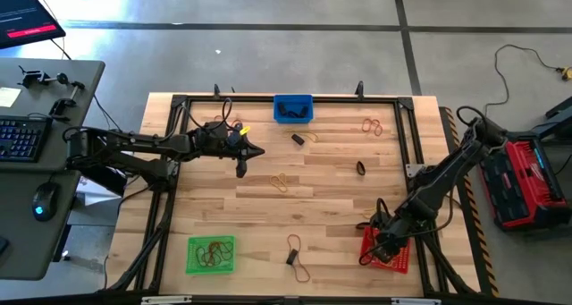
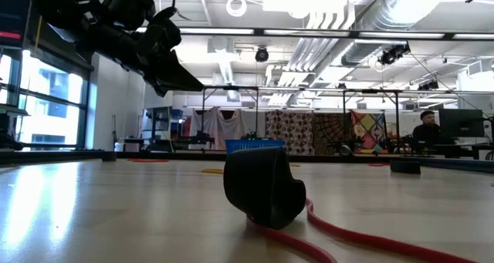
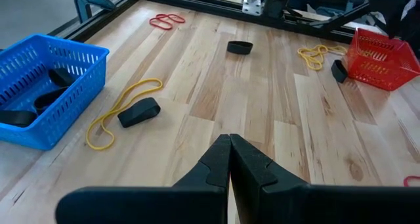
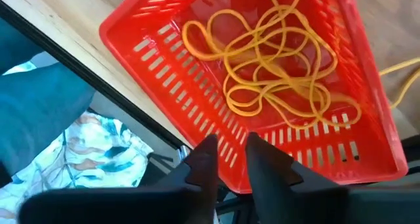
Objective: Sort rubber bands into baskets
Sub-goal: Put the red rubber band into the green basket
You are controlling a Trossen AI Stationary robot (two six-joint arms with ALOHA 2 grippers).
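My right gripper (image 4: 230, 159) stands open over the near wall of the red basket (image 4: 164, 60), with nothing between its fingers. Several yellow rubber bands (image 4: 275, 66) lie tangled on that basket's floor. The red basket (image 1: 393, 254) sits at the table's near right. My left gripper (image 3: 230, 152) is shut and empty, and it hovers over the left middle of the table (image 1: 243, 165). The blue basket (image 1: 292, 108) at the far edge holds black bands (image 3: 39, 99). The green basket (image 1: 212, 255) at the near left holds reddish-brown bands.
Loose bands lie about the wooden table: a yellow one (image 3: 125, 109) beside a black one (image 3: 139, 112), red ones (image 1: 371, 126) at the far right, yellow ones (image 1: 281, 182) in the middle, a black one (image 1: 361, 168), and a black one on a reddish one (image 2: 262, 187) near the front edge.
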